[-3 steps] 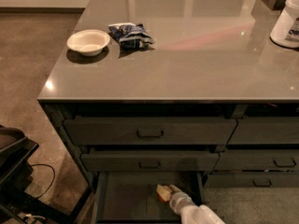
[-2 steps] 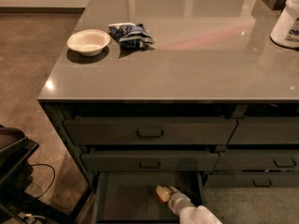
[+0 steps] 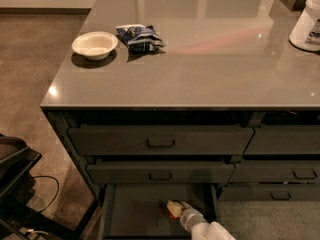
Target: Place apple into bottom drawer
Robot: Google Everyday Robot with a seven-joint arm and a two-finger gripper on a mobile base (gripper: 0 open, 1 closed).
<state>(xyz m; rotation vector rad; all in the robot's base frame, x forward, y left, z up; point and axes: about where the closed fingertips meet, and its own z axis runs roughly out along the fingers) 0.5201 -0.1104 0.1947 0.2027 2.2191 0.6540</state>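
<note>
Grey glossy countertop [image 3: 200,79] of a dark cabinet, seen from above and in front, bearing a white bowl [image 3: 94,44] near its left edge, a crumpled blue snack bag [image 3: 140,37] just beside the bowl on its right, and a white container [image 3: 307,21] at the far right, cut off by the picture's edge. Below the top, left column: upper drawer [image 3: 115,140] and middle drawer [image 3: 120,173], each handled and pushed in; narrower right-column drawers [image 3: 290,174] likewise pushed in. Bottom drawer [image 3: 132,211] pulled out, flat dark floor exposed. Gripper [image 3: 175,209] reaching down into this drawer at its right side, pale tip low over the floor, with the white arm [image 3: 207,229] entering from the lower edge. Apple [image 3: 173,215] inside the bottom drawer, showing only as an orange-red patch right at the gripper's tip and largely hidden by it. Grip state: cannot tell whether clenched on the fruit or released. Dark equipment [image 3: 15,159] on the brown floor [image 3: 30,84] at lower left.
</note>
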